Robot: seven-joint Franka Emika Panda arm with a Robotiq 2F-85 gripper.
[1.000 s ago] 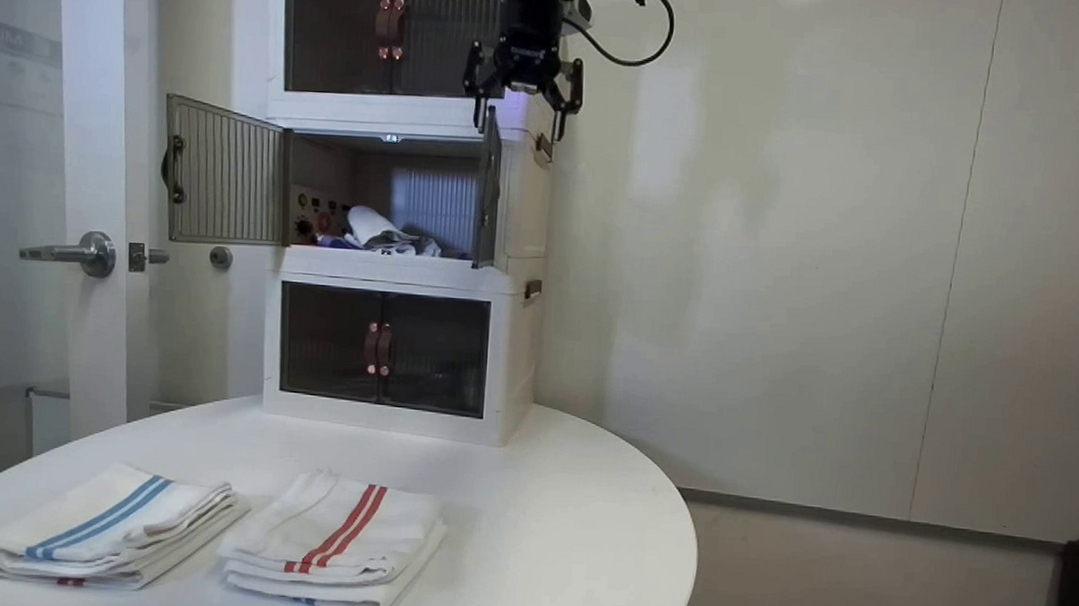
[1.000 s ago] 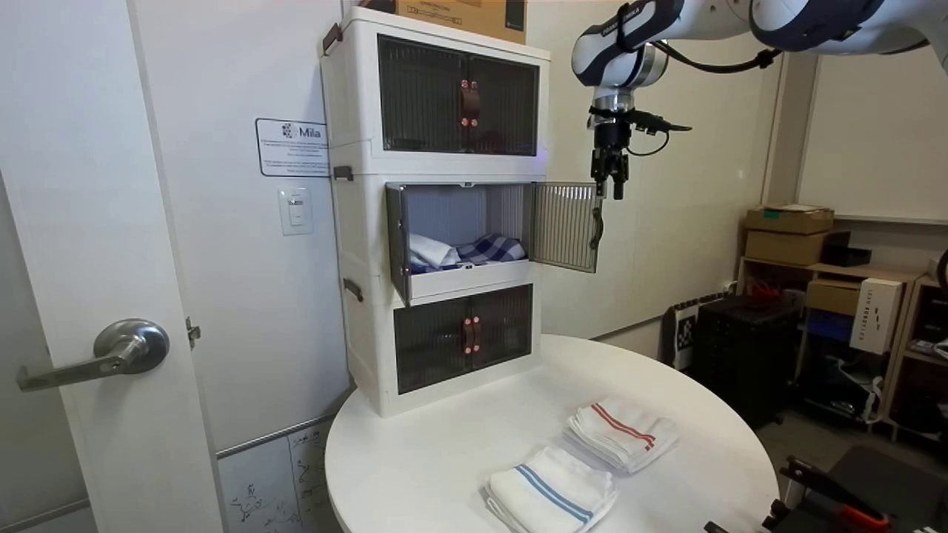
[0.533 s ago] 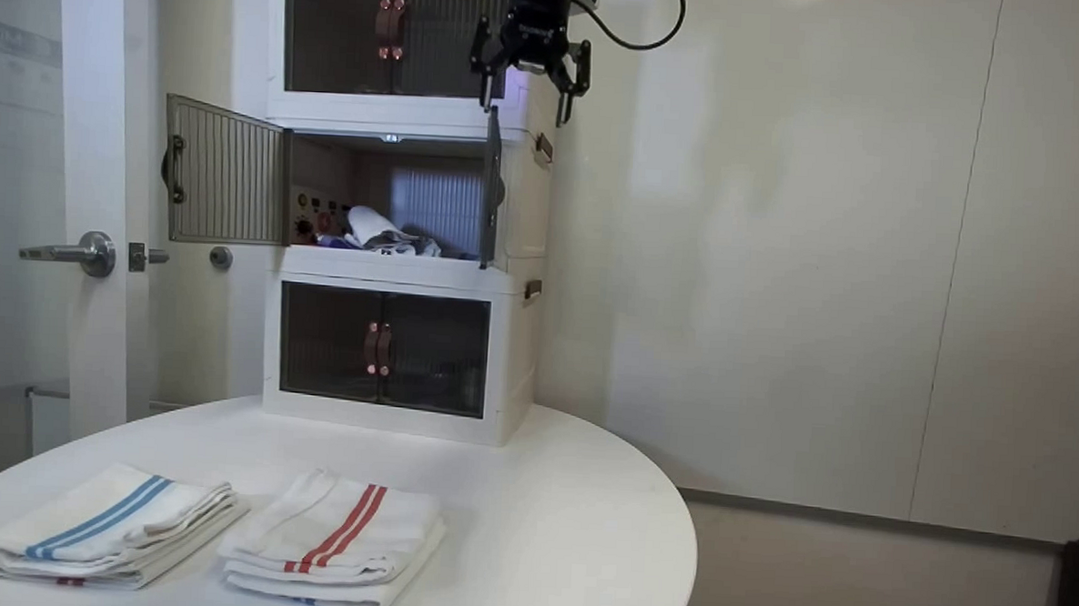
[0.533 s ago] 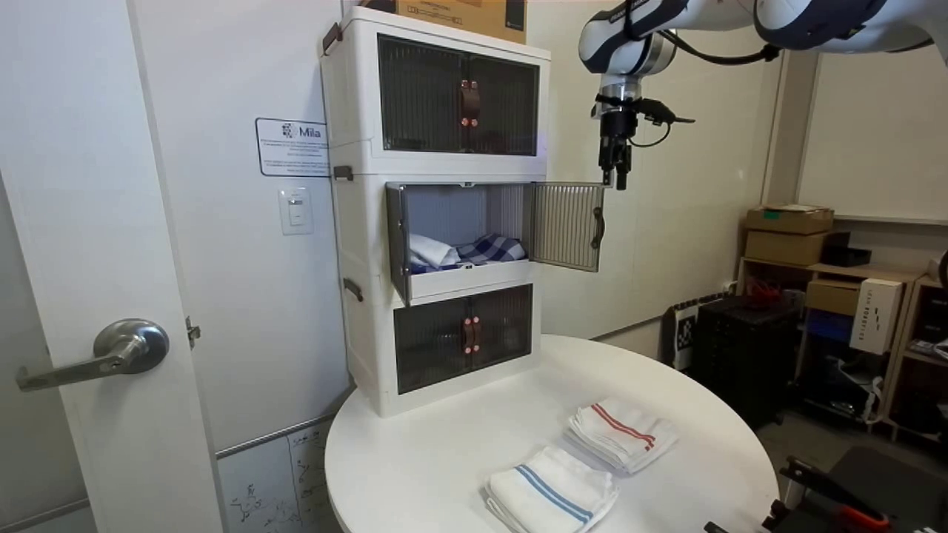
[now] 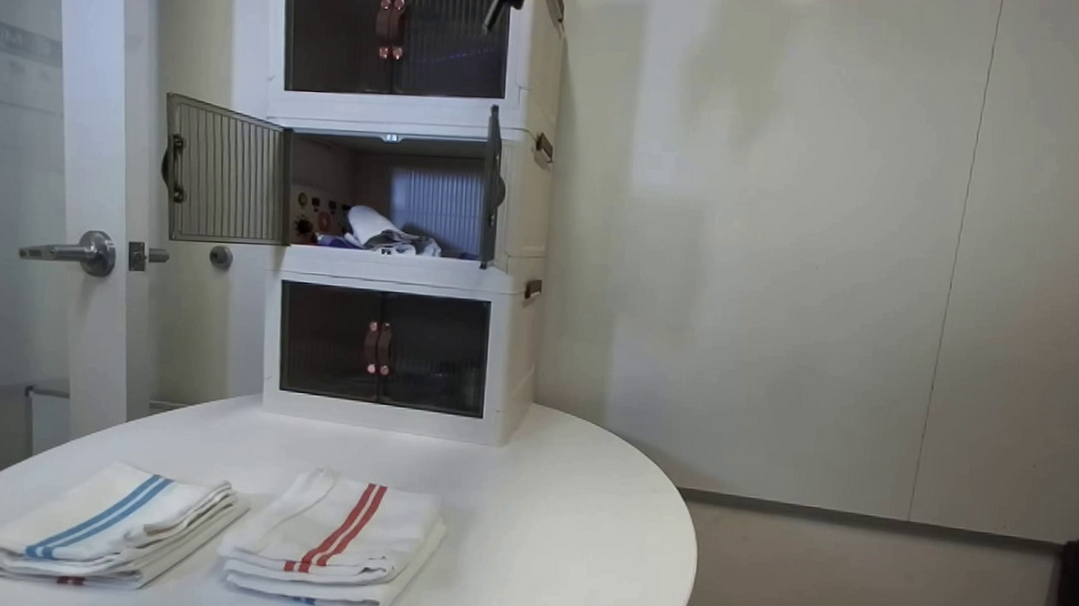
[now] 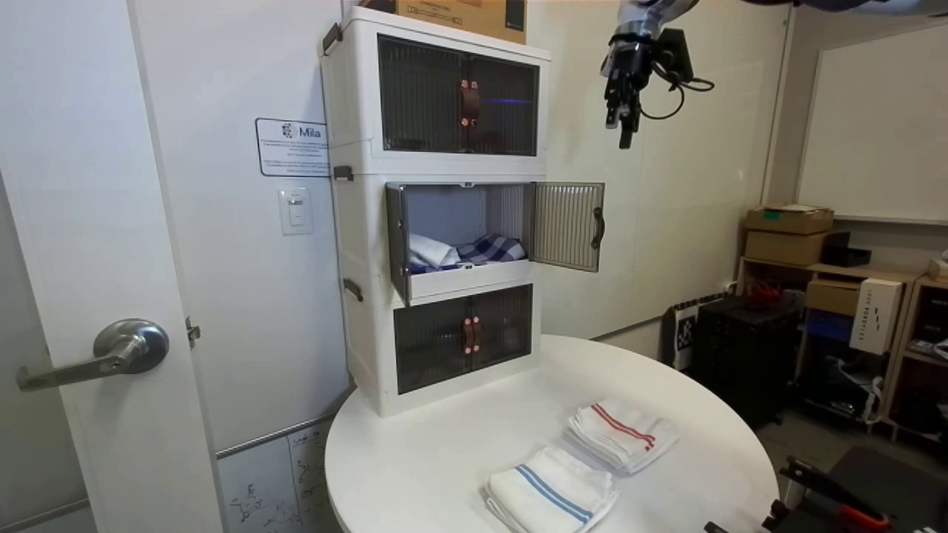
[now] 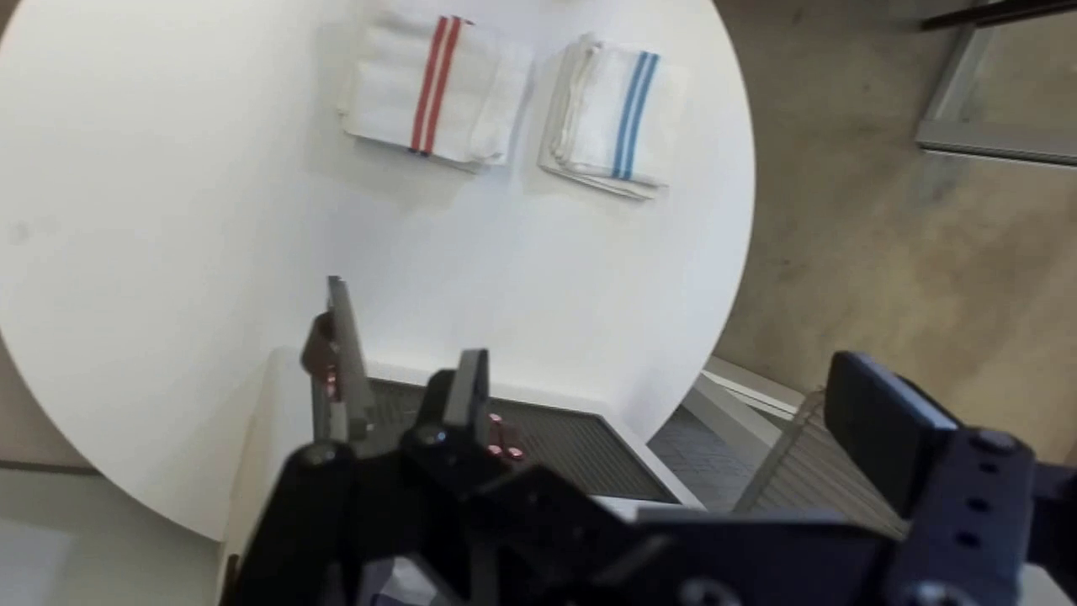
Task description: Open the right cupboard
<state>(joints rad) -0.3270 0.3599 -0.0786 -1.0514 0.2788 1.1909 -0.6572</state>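
In an exterior view, left door [image 6: 398, 244] of the middle cupboard [image 6: 474, 280] stood swung out, nearly edge-on. Inside: white cloth [image 6: 433, 252], then navy checked cloth [image 6: 492, 248] just right of it. Next, the right door [image 6: 569, 226], task item, already open: attached at the cupboard's right side, swung well out. Ribbed grey-tan panel, translucent-looking, thin dark frame, dark curved handle [image 6: 598, 227] near the free edge. In an exterior view the right door [image 5: 491, 192] was just a thin dark strip, handle bulging past it. In the wrist view, also near edge-on, handle a brown strap with coppery studs. Further right, gripper [image 6: 619, 133] showed higher up, apart from the right door; fingers [image 7: 468, 391] released, spread wide in the wrist view.
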